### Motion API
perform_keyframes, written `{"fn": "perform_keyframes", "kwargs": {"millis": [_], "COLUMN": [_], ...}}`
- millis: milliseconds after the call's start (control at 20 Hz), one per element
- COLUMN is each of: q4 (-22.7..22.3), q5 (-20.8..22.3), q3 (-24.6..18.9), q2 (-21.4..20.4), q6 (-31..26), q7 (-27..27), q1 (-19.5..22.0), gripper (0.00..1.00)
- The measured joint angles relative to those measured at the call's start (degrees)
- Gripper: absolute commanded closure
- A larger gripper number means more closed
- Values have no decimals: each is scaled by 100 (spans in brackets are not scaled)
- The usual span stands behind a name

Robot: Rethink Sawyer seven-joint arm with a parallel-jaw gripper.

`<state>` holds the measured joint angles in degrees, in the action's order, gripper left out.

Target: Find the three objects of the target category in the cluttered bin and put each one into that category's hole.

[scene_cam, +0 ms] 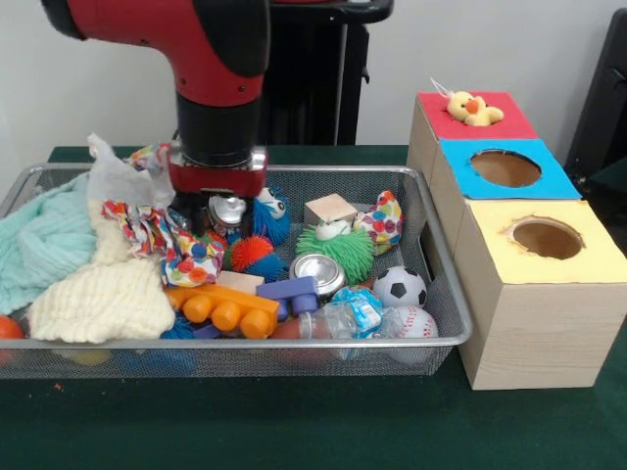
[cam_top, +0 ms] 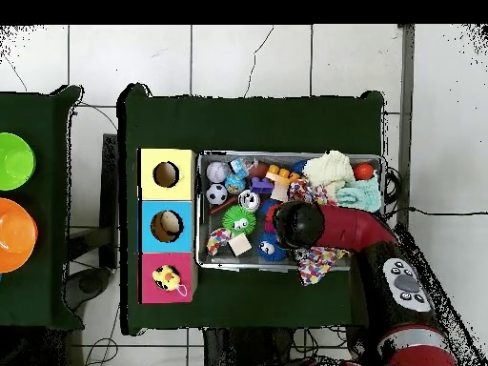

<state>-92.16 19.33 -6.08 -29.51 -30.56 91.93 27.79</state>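
My gripper reaches down into the wire bin, just left of its middle. Its tip sits among a polka-dot cloth, a blue spiky ball and an orange spiky ball. Clutter hides its lower end. In the overhead view the arm's wrist covers that spot in the bin. Three boxes stand beside the bin: the red one holds a yellow plush duck in its hole, while the blue hole and the yellow hole show open.
The bin also holds a green spiky ball, a wooden block, a metal can, a soccer ball, a baseball, orange and purple toy blocks, and cream and mint knits. Two bowls stand apart.
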Motion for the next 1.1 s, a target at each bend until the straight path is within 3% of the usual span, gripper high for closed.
{"fn": "perform_keyframes", "kwargs": {"millis": [350, 1100], "q4": [-246, -266], "q5": [-195, -263], "q3": [-477, -775], "q2": [-7, -231], "q6": [2, 43], "q7": [0, 0], "q1": [-52, -293], "gripper": [0, 0]}}
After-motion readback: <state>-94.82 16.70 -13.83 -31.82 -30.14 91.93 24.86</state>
